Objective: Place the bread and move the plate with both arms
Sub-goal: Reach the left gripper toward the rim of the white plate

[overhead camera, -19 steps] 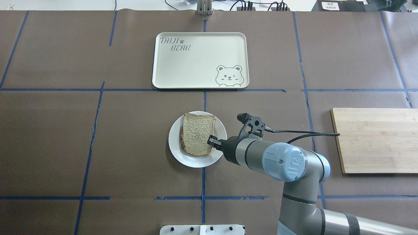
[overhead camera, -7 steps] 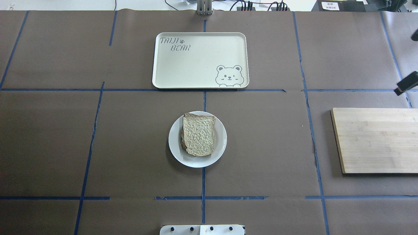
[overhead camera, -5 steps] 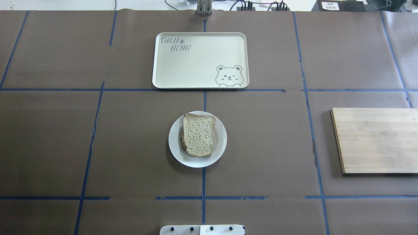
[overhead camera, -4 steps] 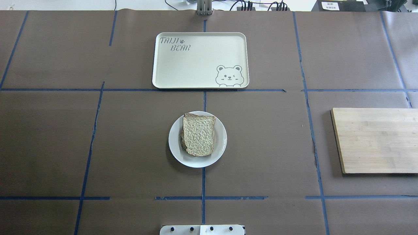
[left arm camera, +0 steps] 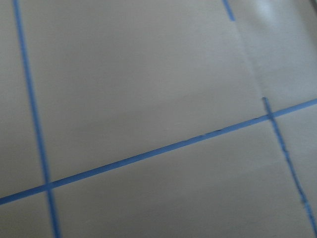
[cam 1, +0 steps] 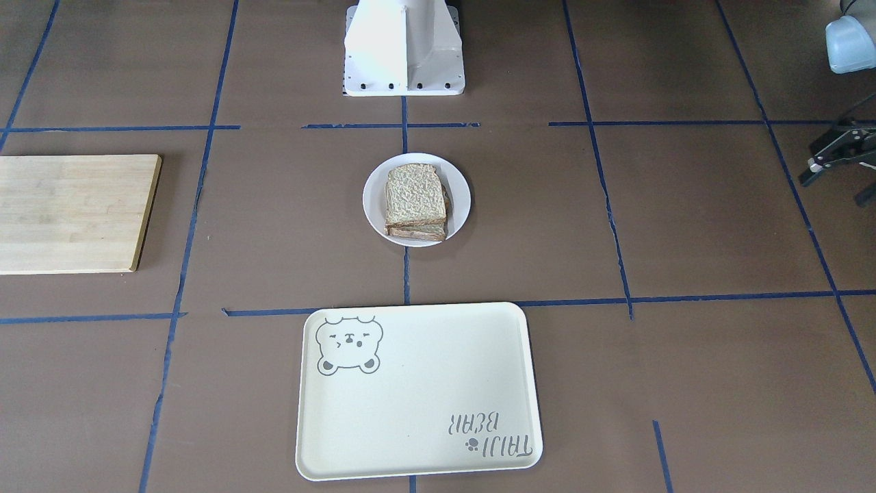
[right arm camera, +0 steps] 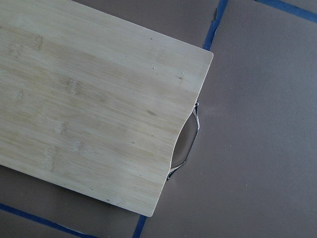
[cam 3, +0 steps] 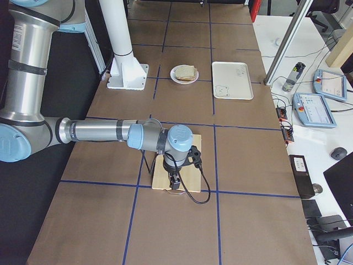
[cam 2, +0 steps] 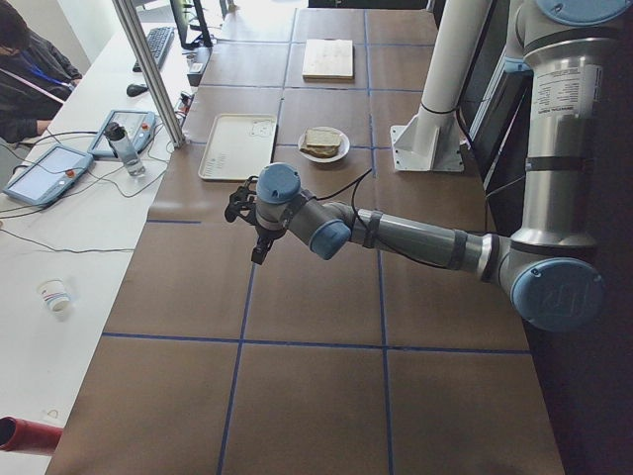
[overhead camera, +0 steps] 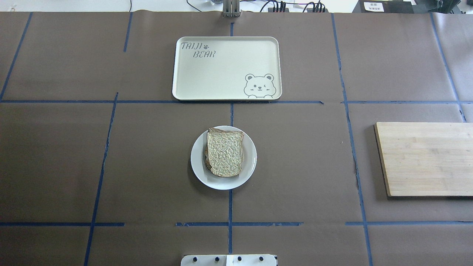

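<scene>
Brown-papered table (cam 1: 684,226), front cam: bread (cam 1: 413,194) sits on the plate (cam 1: 373,200) mid-table. Overhead: bear tray (overhead camera: 221,70) beyond it. Left-side cam: left gripper (cam 2: 257,249) hangs over bare table, well apart from the plate, can't tell how wide. Right-side cam: right gripper (cam 3: 174,180) over the cutting board (cam 3: 161,174), can't tell either.

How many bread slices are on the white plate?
2 visible: the pale bread on top, and a darker slice beneath it, only its edge showing, both on the plate. More could be hidden between them.
</scene>
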